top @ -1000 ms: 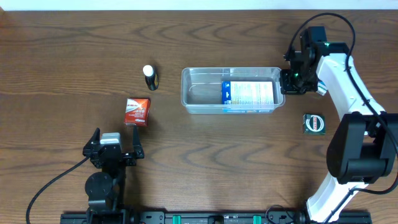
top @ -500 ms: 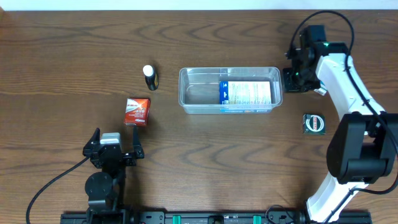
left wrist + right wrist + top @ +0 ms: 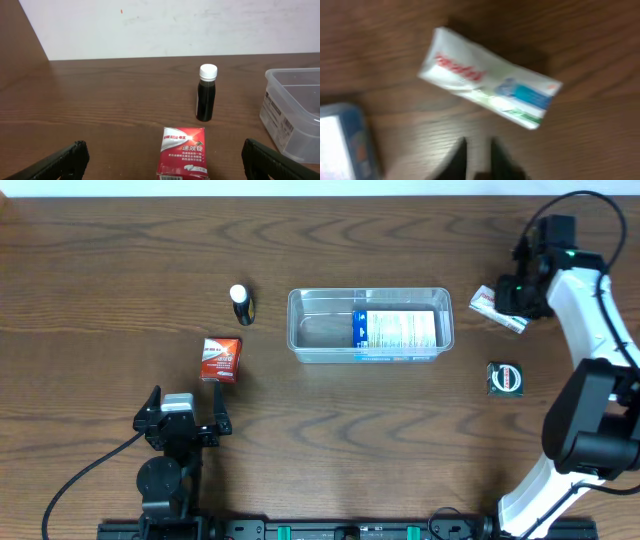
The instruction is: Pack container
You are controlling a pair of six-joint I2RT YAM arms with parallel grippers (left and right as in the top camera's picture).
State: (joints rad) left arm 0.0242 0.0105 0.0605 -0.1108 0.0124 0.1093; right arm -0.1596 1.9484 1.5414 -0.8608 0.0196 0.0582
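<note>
I see the clear rectangular plastic container (image 3: 312,330) mid-table, holding a blue-and-white printed box (image 3: 398,330). My left gripper (image 3: 162,152) gapes wide, facing a red carton (image 3: 183,142) lettered in Chinese. The right gripper (image 3: 479,160) is blurred, but it is slightly open.

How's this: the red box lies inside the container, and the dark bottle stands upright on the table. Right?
No. The red box is not inside the container; it lies on the table to its left, as the overhead view shows. The dark bottle does stand upright on the table.
</note>
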